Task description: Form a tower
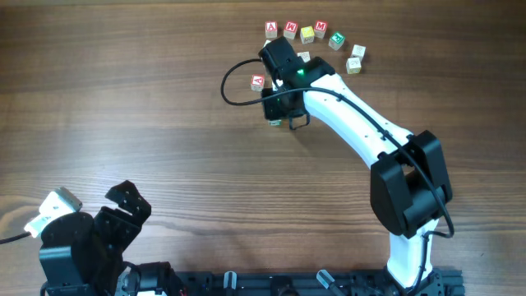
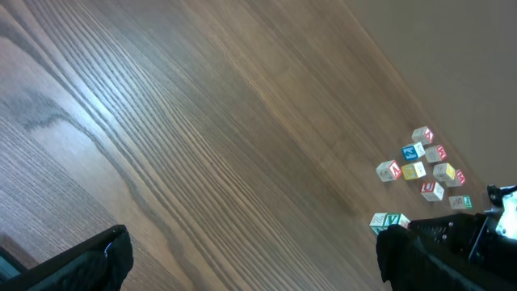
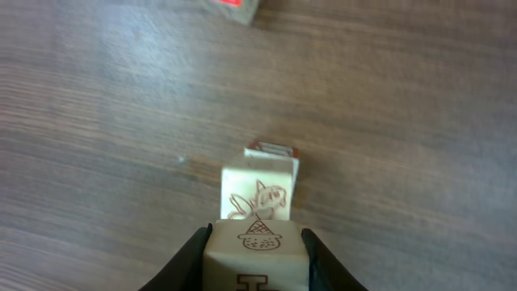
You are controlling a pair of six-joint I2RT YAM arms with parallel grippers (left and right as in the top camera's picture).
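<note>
The wooden table (image 1: 123, 99) is lying bare across its left half and middle, leaving wide free room there. In the left wrist view its far edge is running diagonally just behind the loose letter cubes (image 1: 307, 34), which are curving in an arc beside the right arm's head. One red-printed cube (image 1: 258, 81) is sitting apart, just left of that head. The right gripper (image 3: 257, 242) is pinching an ice-cream-cone cube (image 3: 255, 265) between its fingers, directly over the tower (image 3: 258, 192). The tower is standing just below the arc, mostly hidden under the gripper from overhead. Whether the held cube is touching the column I cannot tell. The left gripper (image 1: 125, 200) is hovering at the table's front left, spread wide and holding nothing.
</note>
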